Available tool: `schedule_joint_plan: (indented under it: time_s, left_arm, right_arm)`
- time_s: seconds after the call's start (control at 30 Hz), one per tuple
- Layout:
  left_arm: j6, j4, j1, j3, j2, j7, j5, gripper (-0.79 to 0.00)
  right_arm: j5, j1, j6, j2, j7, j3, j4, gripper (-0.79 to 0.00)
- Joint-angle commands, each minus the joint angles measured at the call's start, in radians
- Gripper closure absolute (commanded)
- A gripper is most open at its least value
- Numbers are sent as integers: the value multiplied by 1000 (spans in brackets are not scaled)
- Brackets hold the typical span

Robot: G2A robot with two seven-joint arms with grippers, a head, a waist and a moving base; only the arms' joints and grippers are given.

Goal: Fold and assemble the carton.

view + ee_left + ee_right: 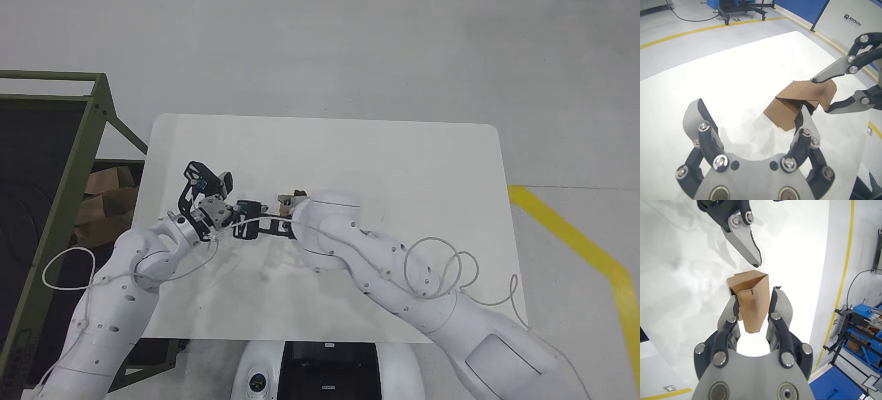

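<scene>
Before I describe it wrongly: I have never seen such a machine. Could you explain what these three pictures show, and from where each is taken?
It is a robot with two arms, each ending in a gripper, a metal claw. One picture looks down from above the arms at a white table. The other two come from cameras on the wrists, so each shows its own claw close up. Between the claws is a small brown carton, half folded, one end open. The left gripper is open, near that open end. The right gripper is at a raised flap; whether it pinches it, I cannot tell.
</scene>
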Motion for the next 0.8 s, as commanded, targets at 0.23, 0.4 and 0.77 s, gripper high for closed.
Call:
schedule_joint_plan:
  time_s: [0.23, 0.4, 0.77]
  left_arm:
    - [2, -7, 12, -10, -1, 5, 1, -785]
    - [5, -10, 15, -12, -2, 5, 2, -785]
    - [8, -12, 19, -15, -4, 9, 4, -785]
  right_arm:
    - [128, 94, 33, 31, 33, -62, 19, -317]
    - [195, 128, 34, 48, 34, -77, 21, -317]
    - [225, 158, 41, 64, 40, -102, 50, -299]
